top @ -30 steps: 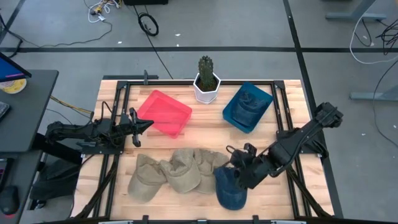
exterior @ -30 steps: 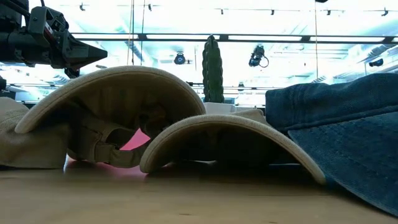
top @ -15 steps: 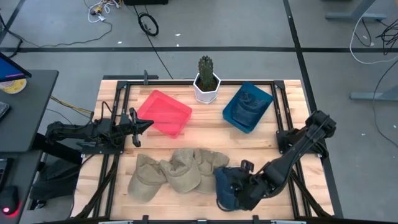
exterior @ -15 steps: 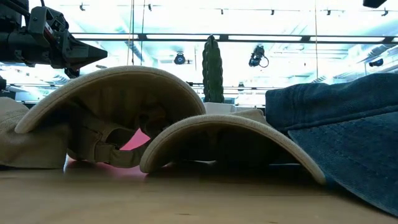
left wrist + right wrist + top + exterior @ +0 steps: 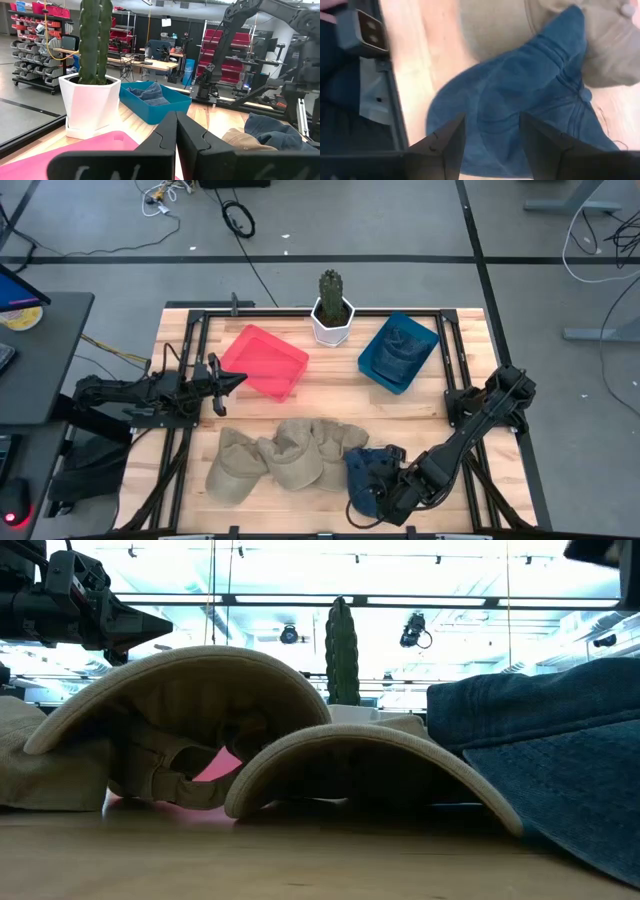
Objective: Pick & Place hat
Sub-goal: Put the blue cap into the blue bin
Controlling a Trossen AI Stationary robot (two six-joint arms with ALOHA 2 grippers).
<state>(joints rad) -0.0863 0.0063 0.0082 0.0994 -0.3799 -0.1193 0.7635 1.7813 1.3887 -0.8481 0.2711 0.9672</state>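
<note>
A dark blue cap [image 5: 360, 468] lies on the table near the near edge, crown up, its side against a row of tan caps [image 5: 285, 455]. In the right wrist view the blue cap [image 5: 520, 100] fills the space past my open right gripper [image 5: 490, 147]. That gripper [image 5: 375, 498] hangs low over the cap's near part. My left gripper [image 5: 232, 378] is shut, level above the table beside the pink tray [image 5: 265, 362]. In the low view the blue cap [image 5: 540, 730] sits right of the tan caps [image 5: 200, 700]. My right gripper stands open over the blue cap's crown [image 5: 500, 125], slanting down from the table's right side. Whether its fingers [image 5: 445, 145] touch the cloth, I cannot tell.
A blue bin [image 5: 398, 352] with blue cloth in it stands at the far right. A cactus in a white pot [image 5: 332, 315] stands at the far edge between bin and pink tray. The tan caps overlap one another left of the blue cap. Black rails frame the table.
My right gripper has moved toward the table's near edge and down, from above the blue cap's far part to lower over it. The arm has stretched out lower across the table.
</note>
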